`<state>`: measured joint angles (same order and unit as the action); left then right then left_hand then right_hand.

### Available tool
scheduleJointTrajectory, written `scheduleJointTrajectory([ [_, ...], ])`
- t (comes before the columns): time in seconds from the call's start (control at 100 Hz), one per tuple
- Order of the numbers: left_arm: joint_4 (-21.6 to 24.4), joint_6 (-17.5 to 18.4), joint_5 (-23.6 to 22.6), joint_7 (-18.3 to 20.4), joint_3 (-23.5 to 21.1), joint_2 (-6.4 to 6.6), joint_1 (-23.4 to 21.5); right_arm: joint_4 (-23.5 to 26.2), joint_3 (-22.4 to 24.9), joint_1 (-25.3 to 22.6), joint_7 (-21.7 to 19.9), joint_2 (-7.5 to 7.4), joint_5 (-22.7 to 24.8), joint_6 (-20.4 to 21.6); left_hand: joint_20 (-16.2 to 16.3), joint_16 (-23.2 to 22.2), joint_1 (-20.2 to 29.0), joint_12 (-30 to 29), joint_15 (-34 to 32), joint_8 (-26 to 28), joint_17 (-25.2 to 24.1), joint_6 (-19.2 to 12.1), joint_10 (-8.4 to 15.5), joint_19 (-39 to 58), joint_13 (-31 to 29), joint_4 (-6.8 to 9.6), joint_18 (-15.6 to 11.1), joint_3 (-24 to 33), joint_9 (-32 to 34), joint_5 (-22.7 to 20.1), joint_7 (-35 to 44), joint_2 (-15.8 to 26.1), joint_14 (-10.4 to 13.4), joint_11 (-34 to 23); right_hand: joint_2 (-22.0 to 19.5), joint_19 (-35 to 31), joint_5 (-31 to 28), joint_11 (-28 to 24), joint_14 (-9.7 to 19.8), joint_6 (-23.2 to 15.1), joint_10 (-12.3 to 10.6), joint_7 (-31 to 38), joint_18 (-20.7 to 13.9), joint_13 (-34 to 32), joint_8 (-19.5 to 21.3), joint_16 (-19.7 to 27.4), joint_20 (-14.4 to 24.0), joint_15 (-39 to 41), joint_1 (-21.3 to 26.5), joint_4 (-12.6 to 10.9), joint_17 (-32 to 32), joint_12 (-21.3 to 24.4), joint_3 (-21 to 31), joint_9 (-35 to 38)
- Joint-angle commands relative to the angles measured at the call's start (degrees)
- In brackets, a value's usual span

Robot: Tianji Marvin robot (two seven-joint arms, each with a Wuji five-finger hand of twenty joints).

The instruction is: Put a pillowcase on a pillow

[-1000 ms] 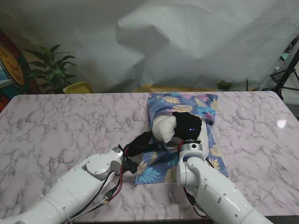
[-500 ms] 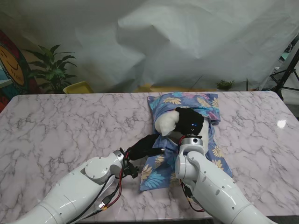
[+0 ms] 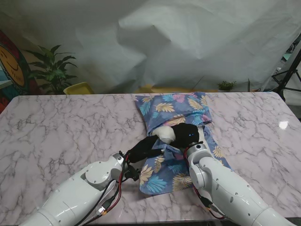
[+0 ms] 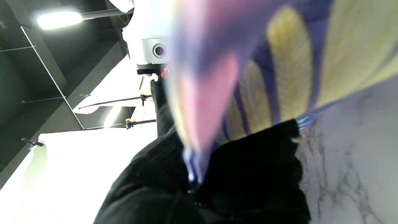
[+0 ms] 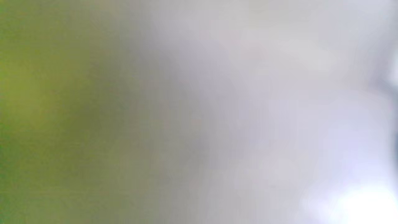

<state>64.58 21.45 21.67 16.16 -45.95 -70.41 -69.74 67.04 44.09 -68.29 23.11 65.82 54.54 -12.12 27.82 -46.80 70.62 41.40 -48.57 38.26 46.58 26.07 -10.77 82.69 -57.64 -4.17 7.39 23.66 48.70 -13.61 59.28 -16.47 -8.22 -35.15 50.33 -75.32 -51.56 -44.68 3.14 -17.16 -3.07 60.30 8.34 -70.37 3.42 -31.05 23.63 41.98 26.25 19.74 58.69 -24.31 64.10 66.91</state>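
Observation:
A blue floral pillowcase (image 3: pixel 181 106) lies at the table's middle, bulging at its far end. A small patch of the white pillow (image 3: pixel 164 133) shows at the opening. My right hand (image 3: pixel 188 134), in a black glove, sits at the opening against the pillow and seems closed on it. My left hand (image 3: pixel 143 148) pinches the pillowcase's left edge beside the opening. In the left wrist view its black fingers (image 4: pixel 248 174) clamp the floral cloth (image 4: pixel 279 77). The right wrist view is a blur.
The marble table (image 3: pixel 61 127) stretches wide on both sides. A white backdrop hangs behind it, with a potted plant (image 3: pixel 51 70) and a yellow chair (image 3: pixel 79 88) at the far left. A dark tripod (image 3: pixel 288 75) stands at the far right.
The pillow has gone deeper into the case, so less white shows and the far end looks fuller and wider. My left hand has stayed in about the same place on the edge.

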Motion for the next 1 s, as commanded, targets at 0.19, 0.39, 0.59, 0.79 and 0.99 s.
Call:
scheduleJointTrajectory([
  [0.19,3.64,1.63,2.29,3.13,-0.3,0.33,-0.3,-8.0,-7.66,5.03,-3.24,-0.69,-1.28,-2.12,1.2,0.06,3.35,0.79,-1.88,0.76,0.47,-9.18,4.26,3.32,-1.43,-0.98,-3.59,1.34,1.13,0.01,1.68,0.7,-1.34,-1.8,-4.71,-1.29,-3.89,0.98,0.4,-5.83,-2.79,3.46,-2.15,-5.18,-1.96,0.38,0.7,-2.09,0.25,-0.3,-1.26,1.52,0.5,2.34],
  [0.39,6.41,2.18,3.13,4.94,-1.72,1.56,-2.14,-11.55,-11.16,8.44,-6.28,0.28,-3.97,-7.15,1.15,0.19,3.35,0.77,-1.9,0.7,0.46,-9.13,4.22,3.34,-1.38,-0.97,-3.58,1.34,1.19,-0.04,1.67,0.68,-1.4,-1.82,-4.87,-0.11,-4.03,2.59,0.24,-5.63,-3.01,3.24,-1.88,-4.73,-2.62,1.18,0.26,-4.86,0.63,-0.49,-3.41,1.88,0.52,1.97],
  [0.59,6.47,2.43,3.03,6.86,-1.49,2.18,-2.12,-12.77,-10.42,8.22,-3.64,0.95,-4.57,-8.34,1.11,0.27,3.34,0.72,-1.89,0.69,0.46,-9.13,4.3,3.36,-1.33,-1.01,-3.58,1.21,1.15,-0.02,1.69,0.65,-1.53,-1.73,-5.55,3.61,-1.49,4.65,0.52,-5.38,-3.29,2.44,0.75,-2.14,-2.35,2.03,-1.01,-9.76,-0.84,-0.16,-9.83,2.18,0.29,-1.12],
  [0.79,5.95,1.46,-4.14,9.0,-0.27,4.12,0.92,-10.82,-9.5,6.78,-1.85,-1.31,0.09,-0.34,6.12,-0.9,-1.24,-1.24,-1.07,-1.69,-12.87,-14.11,4.45,6.83,11.79,3.63,-4.35,-22.81,-8.09,-1.05,-9.36,9.43,-6.61,0.65,-3.78,8.31,3.49,6.17,2.86,-8.3,-5.59,1.02,0.94,3.89,-0.22,3.72,-2.03,-16.12,-4.73,1.64,-20.28,2.6,0.57,-6.6],
  [0.99,10.4,3.13,-11.86,5.09,-4.04,5.69,0.41,-10.26,-8.79,5.6,1.37,-2.85,3.72,4.76,9.95,-3.15,-19.58,-2.94,-6.09,-7.14,-12.67,-22.34,4.95,11.58,12.53,2.75,-7.87,-25.15,-8.88,-26.55,-16.74,17.73,-4.9,-3.75,-2.67,9.57,4.94,7.18,4.34,-10.38,-7.38,0.96,-0.64,6.59,0.38,4.69,-2.26,-18.31,-6.3,2.47,-24.78,2.93,1.84,-8.05],
])
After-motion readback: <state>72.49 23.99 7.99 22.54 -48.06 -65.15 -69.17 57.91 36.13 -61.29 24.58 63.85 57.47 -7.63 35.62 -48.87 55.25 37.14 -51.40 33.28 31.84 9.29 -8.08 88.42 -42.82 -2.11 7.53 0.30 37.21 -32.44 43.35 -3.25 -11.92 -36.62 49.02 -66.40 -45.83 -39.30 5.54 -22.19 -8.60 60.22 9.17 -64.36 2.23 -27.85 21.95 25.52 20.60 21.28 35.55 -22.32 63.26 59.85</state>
